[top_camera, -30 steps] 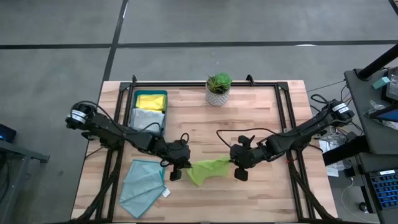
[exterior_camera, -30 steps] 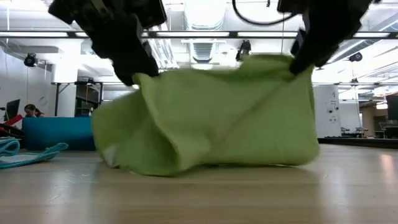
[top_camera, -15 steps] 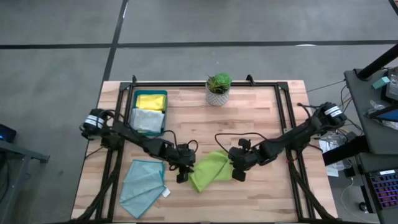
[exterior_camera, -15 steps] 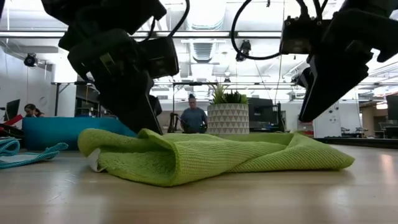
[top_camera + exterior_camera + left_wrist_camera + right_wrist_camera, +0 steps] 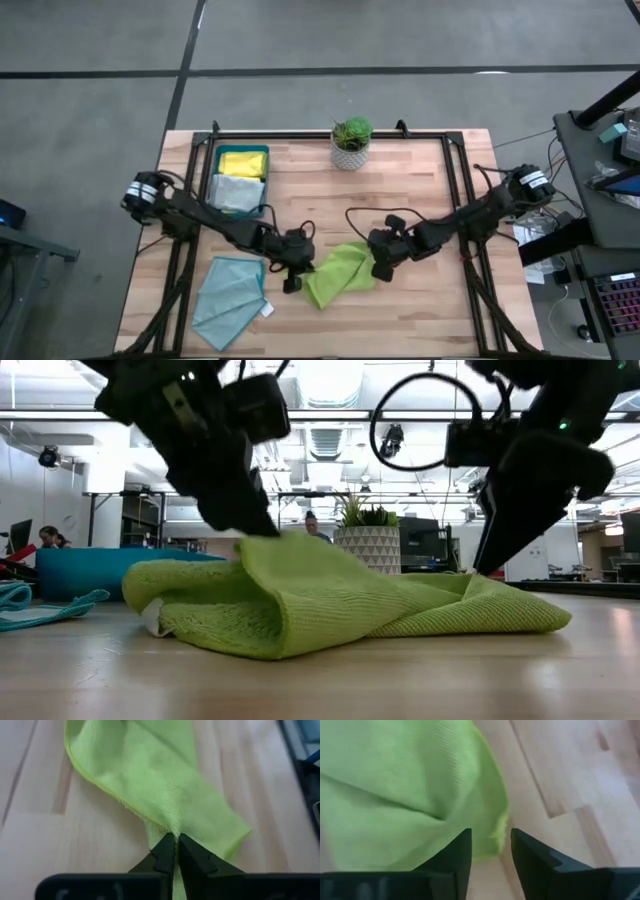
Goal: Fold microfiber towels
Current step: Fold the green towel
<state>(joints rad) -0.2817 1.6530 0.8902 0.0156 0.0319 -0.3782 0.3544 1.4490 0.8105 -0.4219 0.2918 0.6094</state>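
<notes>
A: How far along is the towel folding?

B: Partway, by the look of it. In the tray (image 5: pixel 262 152) at the bench's (image 5: pixel 420 190) far left corner lie a yellow towel (image 5: pixel 241 163) and a grey towel (image 5: pixel 236 190), both seemingly put away. A teal towel (image 5: pixel 230 295) lies spread near the front left edge, not yet folded. The green towel (image 5: pixel 338 274) is the one in hand, lying front and centre between the two arms.

A: What state is the green one in?

B: It lies doubled over on itself in a loose, rumpled fold, not yet neat. I judge it needs at least one more fold and a tidy.

A: And the pincers?

B: The left pincer (image 5: pixel 176 846) is clamped shut on an edge of the green towel and lifts it into a small peak. The right pincer (image 5: pixel 490 845) stands with its fingers apart at the towel's other side, straddling an edge without gripping it.

A: What differs from a moment ago?

B: A second ago both pincers held the towel up off the bench like a hanging sheet. Half a second ago it lay flat and released, both pincers just above it. Now the left one has pinched it again and raised its edge, while the right has shifted slightly and remains open.
</notes>
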